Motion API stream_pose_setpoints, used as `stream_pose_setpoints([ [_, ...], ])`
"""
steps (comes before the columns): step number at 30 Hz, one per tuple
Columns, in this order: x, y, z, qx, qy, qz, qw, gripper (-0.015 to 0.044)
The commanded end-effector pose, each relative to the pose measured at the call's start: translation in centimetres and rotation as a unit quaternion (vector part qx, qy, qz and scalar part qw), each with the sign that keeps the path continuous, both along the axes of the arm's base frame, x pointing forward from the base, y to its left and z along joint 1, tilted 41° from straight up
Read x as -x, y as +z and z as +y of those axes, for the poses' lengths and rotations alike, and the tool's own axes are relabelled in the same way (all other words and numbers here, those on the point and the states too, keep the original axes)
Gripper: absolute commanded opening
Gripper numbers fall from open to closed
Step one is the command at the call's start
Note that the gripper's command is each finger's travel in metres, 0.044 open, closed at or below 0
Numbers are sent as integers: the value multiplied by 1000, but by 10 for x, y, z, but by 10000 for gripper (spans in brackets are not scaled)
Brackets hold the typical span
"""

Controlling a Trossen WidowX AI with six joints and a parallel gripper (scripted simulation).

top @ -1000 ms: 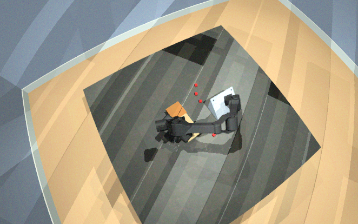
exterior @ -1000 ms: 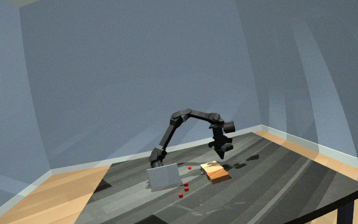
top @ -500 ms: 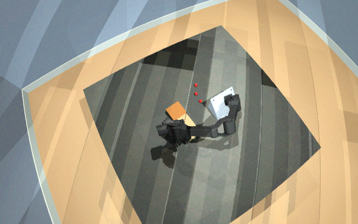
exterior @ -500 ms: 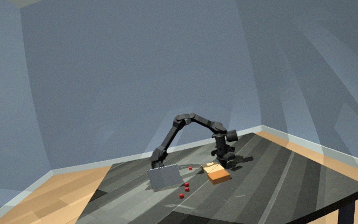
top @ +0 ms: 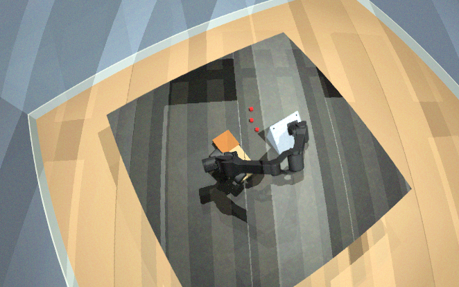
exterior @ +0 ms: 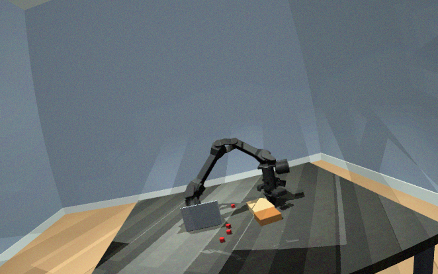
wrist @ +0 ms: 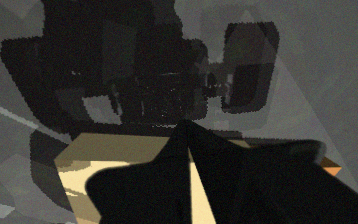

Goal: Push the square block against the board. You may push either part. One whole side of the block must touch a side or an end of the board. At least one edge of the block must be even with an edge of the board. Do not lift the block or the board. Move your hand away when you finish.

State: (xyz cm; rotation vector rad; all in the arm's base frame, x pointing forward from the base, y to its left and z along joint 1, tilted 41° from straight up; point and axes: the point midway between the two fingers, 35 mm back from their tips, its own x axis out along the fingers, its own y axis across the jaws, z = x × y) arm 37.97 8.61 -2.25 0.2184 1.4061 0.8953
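The orange square block (top: 225,140) (exterior: 268,216) lies flat at one end of the pale tan board (top: 240,152) (exterior: 263,204). One block side runs along that end and appears to touch it; the visible corners look nearly even, but a small gap or offset cannot be told. In the wrist view the board (wrist: 122,145) is partly behind the fingers and only a corner of the block (wrist: 332,171) shows. My gripper (exterior: 271,201) (wrist: 184,124) is shut and empty, pointing down low beside a long side of the board. In the top view the arm hides the fingertips and part of the board.
A white slanted panel (top: 283,137) (exterior: 201,216) stands by the arm's base. Small red cubes (top: 251,120) (exterior: 228,231) lie between the panel and the block. Another red cube (exterior: 233,206) lies between the panel and the board. The dark table (top: 202,249) (exterior: 377,235) carries everything.
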Motion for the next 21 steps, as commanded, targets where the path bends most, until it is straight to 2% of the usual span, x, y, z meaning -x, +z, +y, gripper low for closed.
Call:
stream_pose_setpoints([
  [1, 3, -1, -1, -2, 0, -1, 1000, 0],
  [21, 7, -2, -3, -2, 0, -1, 1000, 0],
])
